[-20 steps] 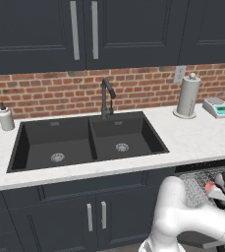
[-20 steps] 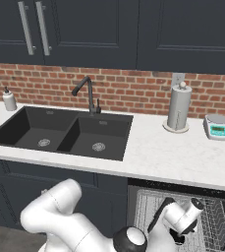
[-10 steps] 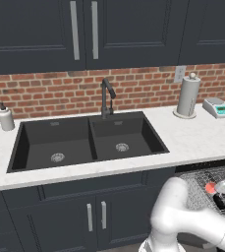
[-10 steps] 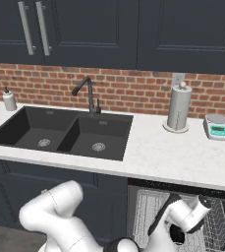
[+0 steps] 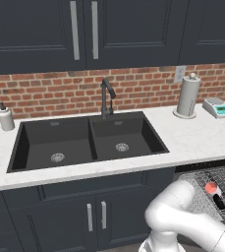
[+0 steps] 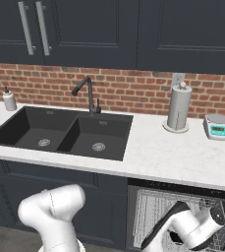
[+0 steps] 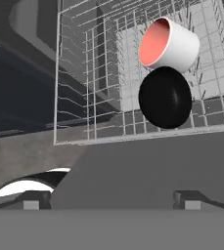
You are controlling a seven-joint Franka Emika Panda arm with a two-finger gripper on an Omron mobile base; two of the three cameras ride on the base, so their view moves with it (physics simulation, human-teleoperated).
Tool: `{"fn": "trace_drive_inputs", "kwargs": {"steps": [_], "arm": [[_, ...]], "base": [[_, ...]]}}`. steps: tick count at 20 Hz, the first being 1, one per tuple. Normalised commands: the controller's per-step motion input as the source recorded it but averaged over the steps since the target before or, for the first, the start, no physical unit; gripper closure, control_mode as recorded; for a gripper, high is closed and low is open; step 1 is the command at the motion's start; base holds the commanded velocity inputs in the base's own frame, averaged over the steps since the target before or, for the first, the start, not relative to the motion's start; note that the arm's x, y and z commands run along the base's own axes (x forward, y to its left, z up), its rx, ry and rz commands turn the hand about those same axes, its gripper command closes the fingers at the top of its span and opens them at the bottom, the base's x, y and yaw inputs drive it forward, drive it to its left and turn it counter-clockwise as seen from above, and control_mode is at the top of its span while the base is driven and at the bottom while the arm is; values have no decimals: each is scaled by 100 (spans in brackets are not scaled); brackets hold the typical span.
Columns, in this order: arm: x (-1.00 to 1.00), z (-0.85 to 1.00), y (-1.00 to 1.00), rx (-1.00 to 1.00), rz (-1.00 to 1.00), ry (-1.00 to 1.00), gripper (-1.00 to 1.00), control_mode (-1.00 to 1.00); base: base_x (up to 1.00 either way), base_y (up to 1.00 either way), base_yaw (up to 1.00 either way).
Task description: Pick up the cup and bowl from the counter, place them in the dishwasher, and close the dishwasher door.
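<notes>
Now the tool (image 7: 111, 197) stands wide open, empty, apart from cup (image 7: 168, 44) and bowl (image 7: 165, 97).

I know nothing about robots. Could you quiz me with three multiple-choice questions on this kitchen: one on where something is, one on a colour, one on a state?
1. Where is the black bowl?
A. in the sink
B. in the dishwasher's wire rack, next to the cup
C. beside the paper towel roll

2. What colour is the cup's inside?
A. red-coral
B. teal
C. black

3. How is the gripper?
A. shut on the bowl
B. shut on the cup
C. open, holding nothing

Answers: 1 B, the hand view shows both in the rack. 2 A, its mouth shows red-coral. 3 C, its tips stand wide apart with nothing between.
</notes>
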Motion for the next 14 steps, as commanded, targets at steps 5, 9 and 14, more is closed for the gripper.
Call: {"fn": "trace_drive_inputs", "kwargs": {"steps": [5, 9, 14], "arm": [[-18, 73, -16, 18, 0, -19, -100, -100], [-5, 53, -1, 12, 0, -11, -100, -100], [-1, 52, -5, 13, 0, -5, -100, -100]], "base": [[0, 0, 0], [0, 0, 0], [0, 0, 0]]}}
